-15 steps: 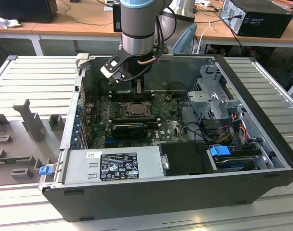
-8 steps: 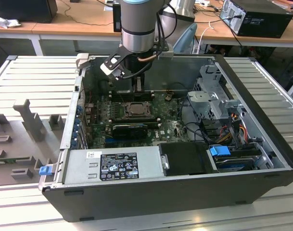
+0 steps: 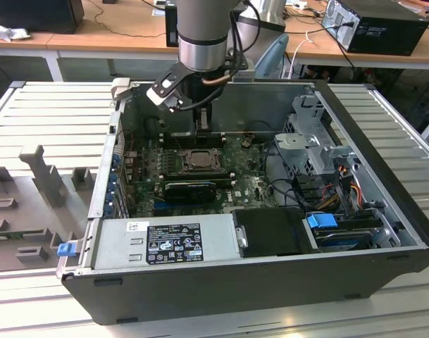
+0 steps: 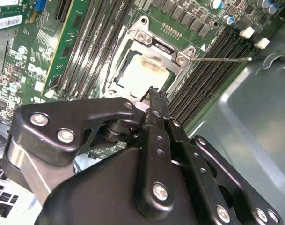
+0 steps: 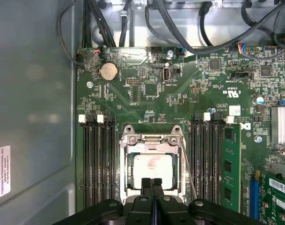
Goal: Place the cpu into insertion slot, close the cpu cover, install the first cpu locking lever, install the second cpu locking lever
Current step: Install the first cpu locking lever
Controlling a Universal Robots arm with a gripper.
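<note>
Well down inside the open dark metal computer case (image 3: 221,289), at the end of the grey cylindrical robot arm (image 3: 203,28) reaching in from above: black two-fingered gripper (image 3: 203,129), poised just over the processor area of the green circuit board (image 5: 147,89). Fingertips pressed flat together in the first wrist view, with nothing clamped between them. Tips close above one edge of the socket in both wrist views; impossible to tell whether touching it.

Seated in the square black insertion slot with the silver metal rim (image 5: 129,171): the small flat square cpu with a pale beige-silver face (image 5: 153,168), faintly stained in the middle. Lying flat around the chip, the thin silver cpu cover frame with a square window (image 5: 151,139), framing the chip face in that window.

Beside the socket, a thin silver wire locking lever (image 5: 188,168), slanting away from the frame's side rather than lying along it; in the second wrist view, sticking out across the long black memory slots (image 4: 212,70). Under the case, a pale grey slatted table (image 3: 52,113).
</note>
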